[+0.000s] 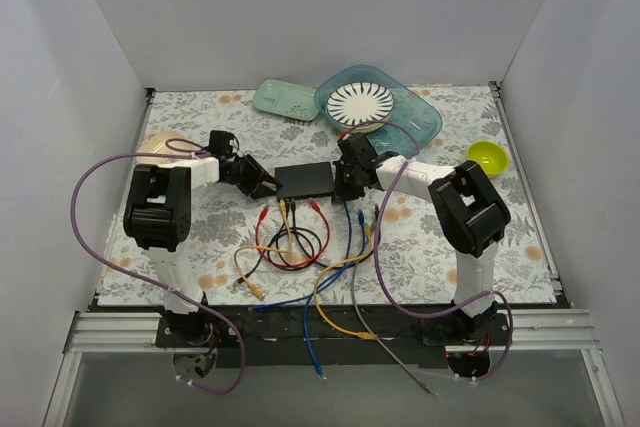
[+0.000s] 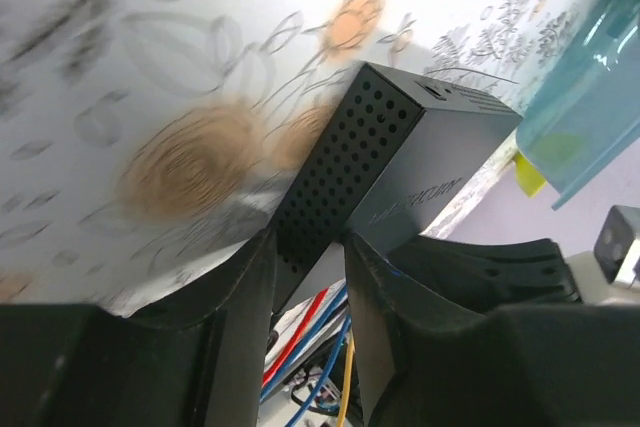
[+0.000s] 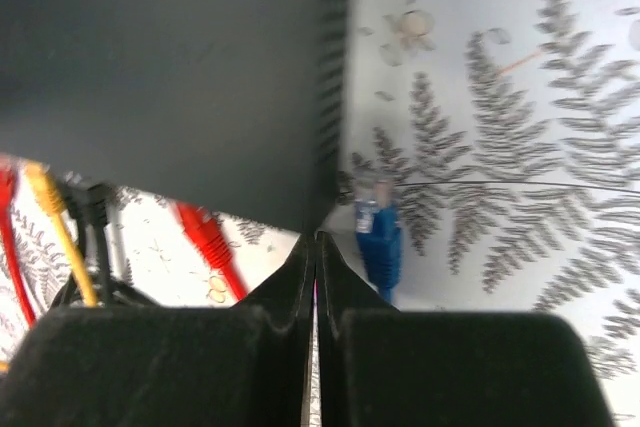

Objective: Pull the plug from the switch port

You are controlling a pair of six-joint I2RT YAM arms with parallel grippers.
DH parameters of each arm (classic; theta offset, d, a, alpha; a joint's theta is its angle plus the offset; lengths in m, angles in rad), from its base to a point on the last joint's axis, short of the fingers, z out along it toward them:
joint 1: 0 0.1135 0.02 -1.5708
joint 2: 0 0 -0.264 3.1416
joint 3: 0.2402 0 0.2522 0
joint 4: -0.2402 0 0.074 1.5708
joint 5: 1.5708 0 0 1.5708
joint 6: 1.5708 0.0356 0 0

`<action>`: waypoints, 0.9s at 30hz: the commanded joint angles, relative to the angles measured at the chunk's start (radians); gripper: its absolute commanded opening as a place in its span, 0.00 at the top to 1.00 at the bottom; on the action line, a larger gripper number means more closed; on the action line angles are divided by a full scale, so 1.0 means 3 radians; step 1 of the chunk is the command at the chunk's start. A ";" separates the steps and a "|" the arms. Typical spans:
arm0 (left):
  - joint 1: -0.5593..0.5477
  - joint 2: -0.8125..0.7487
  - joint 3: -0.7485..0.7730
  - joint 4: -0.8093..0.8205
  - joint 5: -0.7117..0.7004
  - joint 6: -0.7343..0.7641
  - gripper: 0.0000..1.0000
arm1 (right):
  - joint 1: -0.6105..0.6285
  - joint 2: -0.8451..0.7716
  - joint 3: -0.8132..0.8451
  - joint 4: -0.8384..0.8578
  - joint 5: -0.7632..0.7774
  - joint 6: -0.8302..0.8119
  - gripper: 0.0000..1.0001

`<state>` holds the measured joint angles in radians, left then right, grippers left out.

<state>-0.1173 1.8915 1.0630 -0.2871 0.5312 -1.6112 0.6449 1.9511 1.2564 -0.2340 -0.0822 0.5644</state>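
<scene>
Switch (image 1: 304,180) sits mid-table between the arms. Left gripper (image 2: 308,247) is narrow around its end, can't tell if gripping; right gripper (image 3: 316,242) is closed, empty. Brace it firmly, then pull the plug (image 3: 203,235) straight out.

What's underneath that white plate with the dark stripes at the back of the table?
A see-through blue tray holds the striped plate; the tray's left end overlaps a pale green dish. Whatever lies directly beneath the plate is covered.
</scene>
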 commanded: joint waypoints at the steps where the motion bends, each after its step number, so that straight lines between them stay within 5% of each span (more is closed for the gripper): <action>1: -0.0100 0.0280 0.0158 -0.0015 -0.0053 0.0094 0.65 | 0.0177 -0.0071 -0.0057 -0.0048 -0.0130 -0.0066 0.99; 10: -0.0090 -0.0317 0.0419 -0.0209 -0.0875 0.0114 0.53 | 0.0085 -0.0613 0.0158 -0.0014 0.0795 -0.0060 0.99; 19: -0.0090 -0.0956 -0.0076 -0.0357 -0.0866 -0.0095 0.56 | -0.0222 0.0710 0.1696 -0.0130 0.0326 -0.0133 0.99; 27: -0.0105 -0.1233 -0.0572 -0.0332 -0.0437 -0.0024 0.59 | -0.0273 0.1238 0.2112 -0.0237 -0.0002 -0.0148 0.99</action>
<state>-0.1444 1.5623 0.9287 -0.3779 0.3172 -1.6348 0.5560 2.2951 1.8282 -0.2710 -0.0235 0.5350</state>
